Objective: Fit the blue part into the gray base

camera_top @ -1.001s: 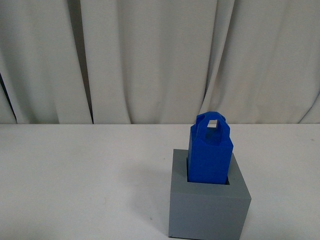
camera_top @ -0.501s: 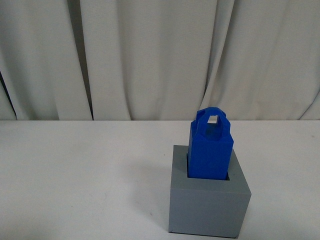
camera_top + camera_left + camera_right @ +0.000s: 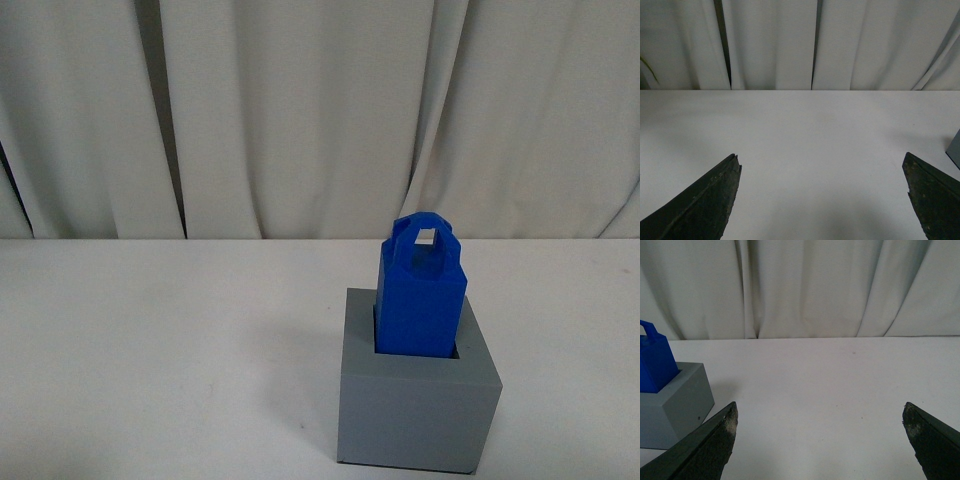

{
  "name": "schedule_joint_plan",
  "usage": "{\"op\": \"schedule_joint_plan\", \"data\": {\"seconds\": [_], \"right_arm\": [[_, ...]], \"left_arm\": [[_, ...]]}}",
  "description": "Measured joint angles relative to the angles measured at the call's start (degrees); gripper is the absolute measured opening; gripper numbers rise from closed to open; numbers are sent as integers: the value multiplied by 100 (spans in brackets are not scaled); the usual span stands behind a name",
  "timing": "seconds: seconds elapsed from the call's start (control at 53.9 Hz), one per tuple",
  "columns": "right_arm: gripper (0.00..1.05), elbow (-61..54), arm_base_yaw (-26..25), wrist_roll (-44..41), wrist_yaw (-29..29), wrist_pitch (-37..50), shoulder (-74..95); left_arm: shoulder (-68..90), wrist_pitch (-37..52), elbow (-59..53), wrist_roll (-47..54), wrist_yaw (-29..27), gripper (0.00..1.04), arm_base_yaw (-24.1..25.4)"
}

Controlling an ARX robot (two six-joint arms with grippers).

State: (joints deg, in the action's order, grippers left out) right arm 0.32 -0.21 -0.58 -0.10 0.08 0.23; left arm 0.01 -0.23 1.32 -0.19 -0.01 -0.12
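The blue part [image 3: 420, 295] stands upright in the square recess of the gray base [image 3: 418, 410] on the white table, right of centre in the front view, loop on top. Neither arm shows in the front view. In the right wrist view the blue part [image 3: 655, 362] sits in the gray base [image 3: 675, 405] at the edge of the picture, apart from my right gripper [image 3: 820, 410], which is open and empty over bare table. My left gripper [image 3: 822, 162] is open and empty; a sliver of the gray base [image 3: 955, 150] shows at the frame edge.
The white table [image 3: 150, 350] ends at a pale pleated curtain [image 3: 300, 110] along the back. Nothing else stands on the table in any view.
The blue part has stayed in the recess; the base looks essentially unchanged.
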Motion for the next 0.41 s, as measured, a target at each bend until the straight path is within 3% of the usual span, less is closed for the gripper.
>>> {"op": "schedule_joint_plan", "data": {"seconds": [0.408], "right_arm": [[97, 0, 0, 2, 0, 0, 0]], "left_arm": [[0, 0, 0, 0, 0, 99, 0]]}}
